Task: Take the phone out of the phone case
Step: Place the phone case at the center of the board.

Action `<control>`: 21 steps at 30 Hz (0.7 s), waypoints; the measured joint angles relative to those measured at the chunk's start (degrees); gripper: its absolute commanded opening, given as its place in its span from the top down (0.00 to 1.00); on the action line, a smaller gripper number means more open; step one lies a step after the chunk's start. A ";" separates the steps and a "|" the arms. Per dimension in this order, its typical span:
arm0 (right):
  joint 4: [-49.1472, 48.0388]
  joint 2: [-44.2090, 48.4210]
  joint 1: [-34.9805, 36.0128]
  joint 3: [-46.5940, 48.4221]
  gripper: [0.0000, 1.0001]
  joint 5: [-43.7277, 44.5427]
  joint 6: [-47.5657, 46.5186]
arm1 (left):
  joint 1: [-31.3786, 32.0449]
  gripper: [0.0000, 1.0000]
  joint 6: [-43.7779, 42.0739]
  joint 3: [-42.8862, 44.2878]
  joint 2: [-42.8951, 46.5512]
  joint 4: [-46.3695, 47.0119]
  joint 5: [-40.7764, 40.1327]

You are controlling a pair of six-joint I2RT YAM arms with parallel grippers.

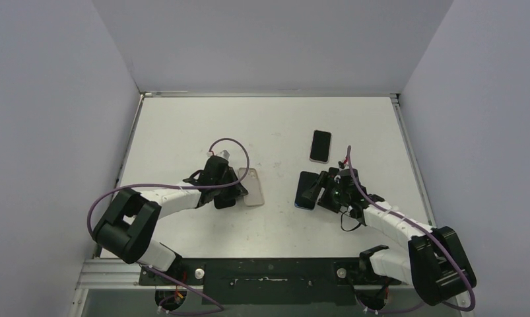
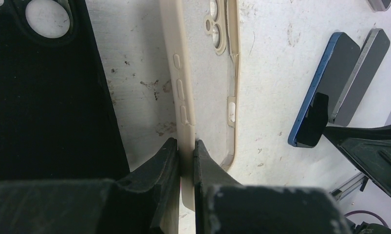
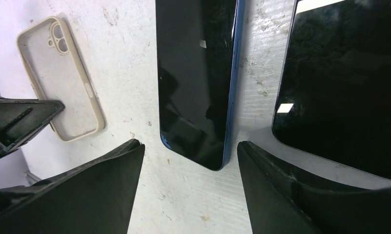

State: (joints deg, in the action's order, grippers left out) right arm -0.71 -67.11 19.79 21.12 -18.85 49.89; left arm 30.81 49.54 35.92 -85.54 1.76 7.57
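The beige phone case (image 2: pixel 205 63) lies empty on the table with its inside facing up; it also shows in the top view (image 1: pixel 254 187) and the right wrist view (image 3: pixel 62 80). My left gripper (image 2: pixel 187 150) is shut on the case's left side wall. It stands at the case's left edge in the top view (image 1: pixel 238 189). The blue phone (image 3: pixel 198 83) lies bare and screen up on the table, to the right of the case (image 1: pixel 306 190). My right gripper (image 3: pixel 191 151) is open, with its fingers either side of the phone's near end, not touching it.
A black case (image 2: pixel 47 92) lies just left of my left gripper. A second dark phone (image 3: pixel 344 83) lies right beside the blue one. Another phone (image 1: pixel 320 146) lies farther back. The table (image 1: pixel 183 125) has walls on three sides.
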 measured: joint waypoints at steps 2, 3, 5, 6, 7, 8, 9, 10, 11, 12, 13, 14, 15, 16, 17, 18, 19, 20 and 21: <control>3.96 0.66 0.00 1.81 0.24 0.83 -2.16 | 0.09 0.91 0.20 0.00 0.15 -0.22 -0.39; 5.73 1.03 0.00 2.73 0.23 1.29 -3.28 | 0.15 0.91 0.33 0.00 0.22 -0.31 -0.70; 8.59 1.70 0.00 4.17 0.22 2.19 -5.31 | 0.24 0.91 0.48 0.00 0.24 -0.70 -1.25; 9.99 2.16 0.00 4.85 0.21 2.60 -6.40 | 0.22 0.91 0.63 0.00 0.24 -0.96 -1.51; 11.28 2.69 0.00 5.49 0.20 3.02 -7.48 | 0.22 0.91 0.76 0.00 0.24 -1.22 -1.75; 12.39 3.26 0.00 6.01 0.19 3.32 -8.55 | 0.22 0.91 0.85 0.00 0.28 -1.49 -1.95; 13.42 3.91 0.00 6.56 0.17 3.67 -9.55 | 0.20 0.91 0.87 0.00 0.42 -1.79 -2.12; 14.43 4.44 0.00 7.15 0.16 4.02 -10.60 | 0.15 0.91 0.90 0.00 0.63 -2.10 -2.29; 15.23 4.90 0.00 7.78 0.14 4.35 -11.69 | 0.09 0.90 0.87 0.00 0.96 -2.49 -2.45; 15.89 5.14 0.00 8.44 0.12 4.72 -12.59 | -0.04 0.90 0.85 0.00 1.33 -2.93 -2.64; 16.65 5.25 0.00 9.40 0.11 5.07 -13.73 | -0.20 0.89 0.83 0.00 1.79 -3.52 -2.95; 17.38 5.25 0.00 10.51 0.10 5.46 -14.93 | -0.42 0.87 0.79 0.00 2.25 -4.09 -3.28; 17.88 5.22 0.00 11.67 0.08 5.95 -16.11 | -0.61 0.84 0.74 0.00 2.64 -4.66 -3.56; 18.25 5.18 0.00 12.87 0.07 6.43 -17.29 | -0.90 0.82 0.70 -0.02 3.04 -5.20 -3.91; 18.56 5.01 0.00 14.08 0.07 6.93 -18.38 | -1.07 0.79 0.57 -0.11 3.28 -5.55 -4.17; 18.75 4.70 0.00 15.23 0.06 7.50 -19.45 | -1.36 0.76 0.39 -0.22 3.52 -5.92 -4.50; 18.93 4.24 -0.02 16.37 0.05 8.04 -20.48 | -1.64 0.73 0.13 -0.35 3.74 -6.45 -5.07; 19.02 3.67 -0.15 17.44 0.04 8.55 -21.44 | -1.95 0.70 -0.15 -0.57 3.91 -7.04 -5.64; 19.08 3.21 -0.28 18.21 0.04 8.96 -22.27 | -2.25 0.67 -0.07 -0.76 4.13 -7.02 -5.57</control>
State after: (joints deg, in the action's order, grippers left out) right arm 18.37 -63.90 19.51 39.33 -9.89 27.62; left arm 28.56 49.47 35.16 -81.41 -5.26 2.00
